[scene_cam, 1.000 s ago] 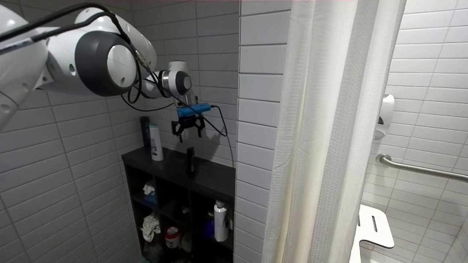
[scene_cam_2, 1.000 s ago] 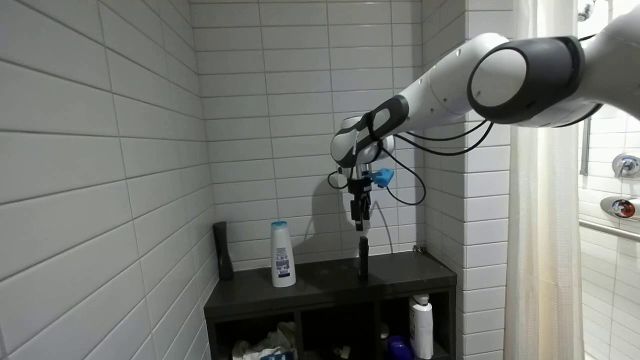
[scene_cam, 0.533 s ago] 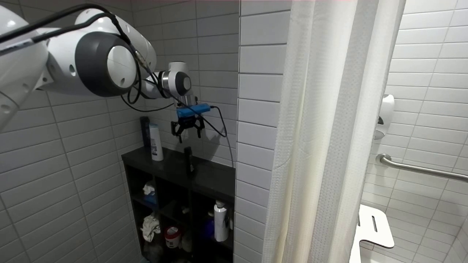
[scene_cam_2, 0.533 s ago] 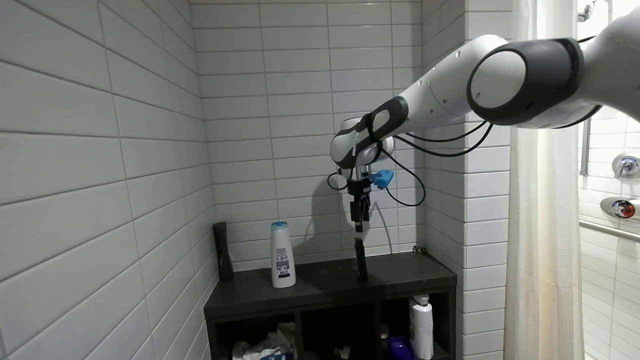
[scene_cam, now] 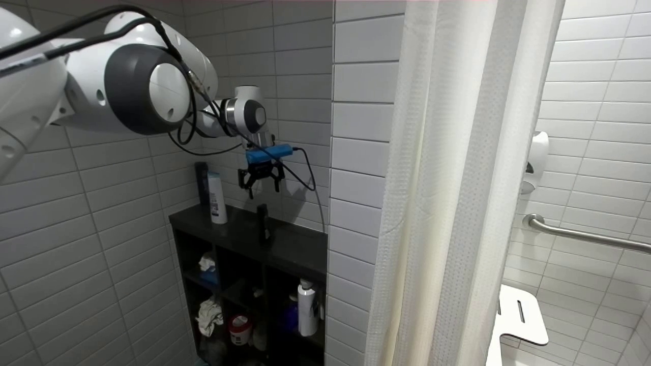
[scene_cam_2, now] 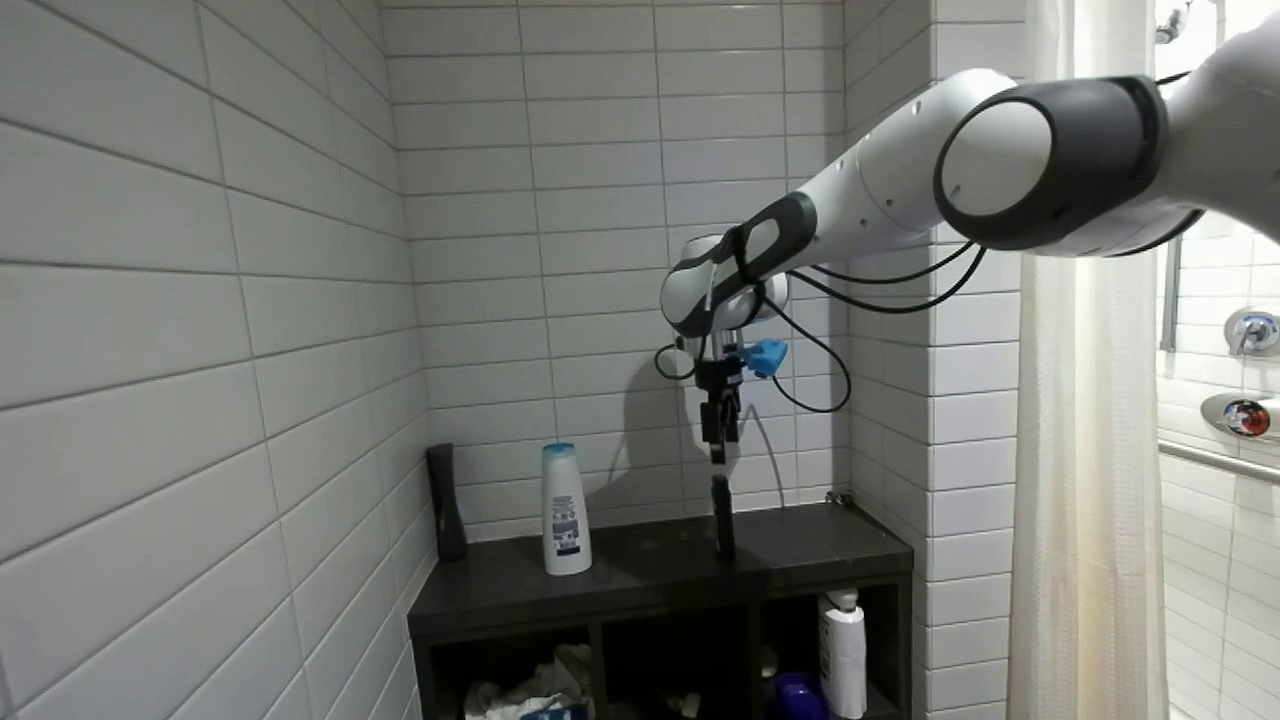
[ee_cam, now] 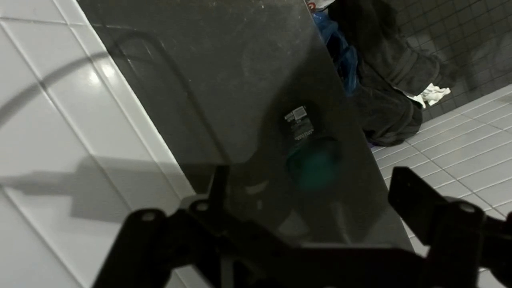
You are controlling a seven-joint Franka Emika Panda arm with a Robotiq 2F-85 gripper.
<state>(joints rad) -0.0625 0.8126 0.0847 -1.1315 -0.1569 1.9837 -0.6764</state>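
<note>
Beneath me on the dark cubby shelf [scene_cam_2: 650, 560], the slim black plastic-looking bottle [scene_cam_2: 723, 519] leans slightly, upright a second ago and tipped further half a second ago, while I hang almost unmoved, so I judge it is rocking rather than settled. My black two-fingered gripper [scene_cam: 264, 193] is spread wide and empty, just above the bottle and apart from it in both exterior views. Only the wrist view shows the bottle's blurred dark-teal round top [ee_cam: 317, 170] and white-printed label [ee_cam: 296, 115]; only the exterior views show the tall white bottle with a light-blue cap [scene_cam_2: 566, 515] nearby.
</note>
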